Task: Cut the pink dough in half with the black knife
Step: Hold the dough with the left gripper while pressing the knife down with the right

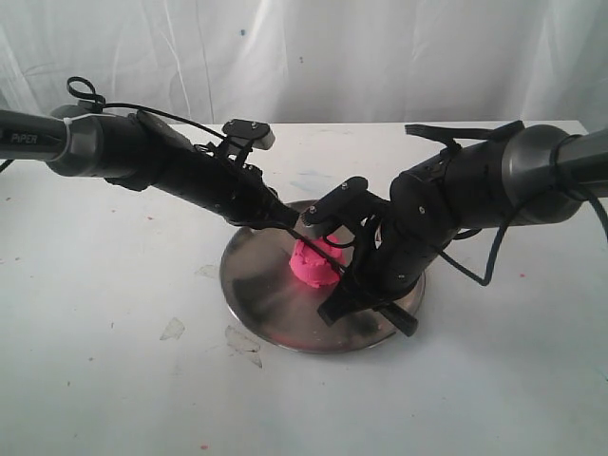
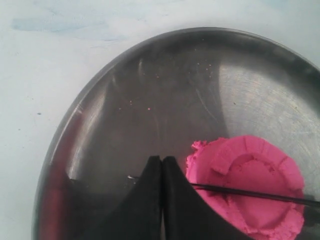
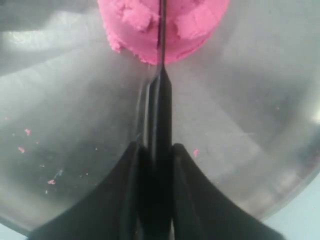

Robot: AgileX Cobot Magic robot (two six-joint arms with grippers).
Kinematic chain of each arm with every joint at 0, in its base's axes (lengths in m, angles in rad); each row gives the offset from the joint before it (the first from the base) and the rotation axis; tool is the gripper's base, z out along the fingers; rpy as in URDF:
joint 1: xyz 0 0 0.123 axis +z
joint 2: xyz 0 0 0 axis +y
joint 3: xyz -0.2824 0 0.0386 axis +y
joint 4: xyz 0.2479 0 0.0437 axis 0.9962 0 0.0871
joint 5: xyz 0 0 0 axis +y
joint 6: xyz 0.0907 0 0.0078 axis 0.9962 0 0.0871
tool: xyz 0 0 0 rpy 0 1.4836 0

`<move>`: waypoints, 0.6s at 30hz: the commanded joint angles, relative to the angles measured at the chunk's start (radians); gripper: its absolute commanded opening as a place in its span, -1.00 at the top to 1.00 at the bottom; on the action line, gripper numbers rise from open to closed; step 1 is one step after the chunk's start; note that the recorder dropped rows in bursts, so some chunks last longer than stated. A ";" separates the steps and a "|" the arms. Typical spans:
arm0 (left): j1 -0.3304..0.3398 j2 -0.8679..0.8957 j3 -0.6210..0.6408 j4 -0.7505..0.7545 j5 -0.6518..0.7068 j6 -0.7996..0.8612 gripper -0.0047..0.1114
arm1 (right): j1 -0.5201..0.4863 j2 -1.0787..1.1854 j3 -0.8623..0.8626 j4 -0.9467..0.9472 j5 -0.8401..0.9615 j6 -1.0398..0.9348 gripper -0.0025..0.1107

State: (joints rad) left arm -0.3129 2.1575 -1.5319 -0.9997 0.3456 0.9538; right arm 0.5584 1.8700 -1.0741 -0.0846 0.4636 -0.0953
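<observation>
The pink dough (image 1: 314, 263) (image 2: 252, 187) (image 3: 165, 27) is a small round puck on the steel plate (image 1: 256, 285) (image 2: 150, 90) (image 3: 75, 125). My right gripper (image 1: 366, 285) (image 3: 155, 147) is shut on the handle of the black knife (image 3: 161, 95). Its thin blade (image 2: 250, 193) lies edge-down across the middle of the dough, pressed into the top. My left gripper (image 1: 290, 220) (image 2: 162, 159) is shut with nothing in it. Its tips rest just beside the dough's rim, over the plate.
The plate sits mid-table on a white surface (image 1: 114, 313) with a few scuffs and clear scraps (image 1: 242, 340). Pink crumbs (image 3: 25, 140) dot the plate. A white curtain (image 1: 304, 57) hangs behind. Both arms crowd over the plate.
</observation>
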 commanded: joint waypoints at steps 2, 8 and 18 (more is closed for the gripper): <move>-0.010 0.006 -0.006 -0.017 0.011 -0.007 0.92 | -0.001 -0.001 -0.006 -0.001 -0.009 0.003 0.96; -0.028 0.040 -0.006 -0.019 0.000 -0.007 0.92 | -0.001 -0.001 -0.006 -0.001 0.010 0.003 0.96; -0.028 0.048 -0.006 -0.019 -0.001 -0.007 0.92 | -0.001 -0.001 -0.006 -0.001 0.014 -0.004 0.96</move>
State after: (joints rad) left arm -0.3306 2.1930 -1.5354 -1.0144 0.3248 0.9538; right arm 0.5584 1.8719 -1.0741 -0.0846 0.4715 -0.0935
